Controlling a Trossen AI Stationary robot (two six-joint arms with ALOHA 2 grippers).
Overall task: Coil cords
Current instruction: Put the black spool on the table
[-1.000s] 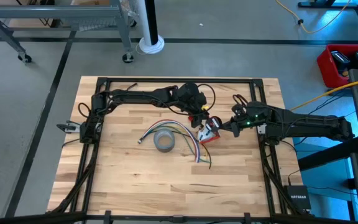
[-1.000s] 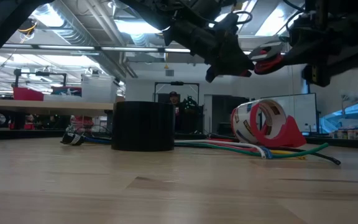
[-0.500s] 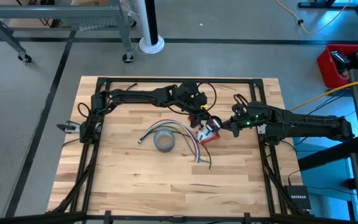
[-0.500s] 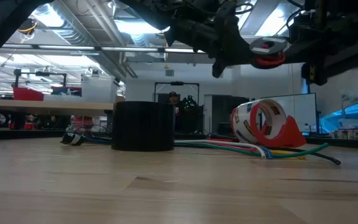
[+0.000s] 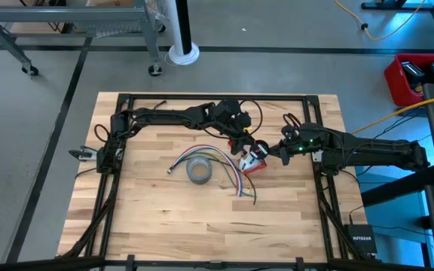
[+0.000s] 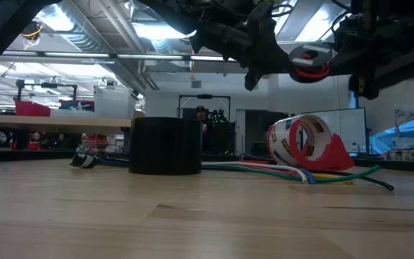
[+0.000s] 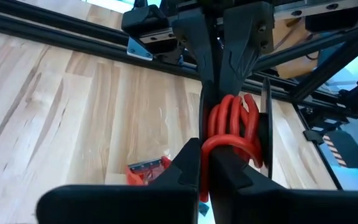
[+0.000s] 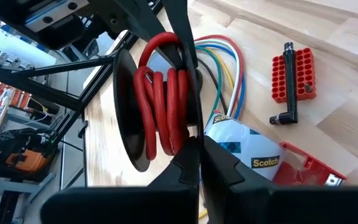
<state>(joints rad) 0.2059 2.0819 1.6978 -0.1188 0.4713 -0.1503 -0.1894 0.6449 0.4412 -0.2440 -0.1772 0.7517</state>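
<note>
A red wire is wound into a coil (image 7: 232, 121) of several turns and hangs above the table's middle, between my two grippers. A flat black round disc (image 8: 126, 112) sits against one side of it. My left gripper (image 7: 205, 168) reaches in from the far left and is shut on the coil. My right gripper (image 8: 197, 165) comes from the right and is shut on the coil's opposite side. In the low view the coil (image 6: 309, 63) hangs well above the wood. A bundle of coloured cords (image 5: 224, 162) lies on the table below. My left gripper pinches an outer loop of the red coil (image 7: 225, 144) between its two fingers. The fingers (image 8: 182, 37) come from the table's left, slanting slightly down. The coil is lifted clear of the table. My right gripper pinches the coil's turns (image 8: 179, 134) on the side opposite the left gripper. Its fingers (image 7: 219, 74) come from the table's right, slanting slightly down. How many turns lie between them, I cannot tell. The coil hangs clear of the table.
A grey tape roll (image 5: 199, 171) lies left of the cord bundle. A red Scotch tape dispenser (image 8: 260, 155) sits just under the grippers, and a red bit holder with a hex key (image 8: 294, 78) lies nearby. A black frame borders the tabletop (image 5: 164, 218).
My left gripper has shut on the red coil and taken hold of it, with a slight turn of the wrist. The coil has tipped a little toward level. My right gripper has kept its hold.
</note>
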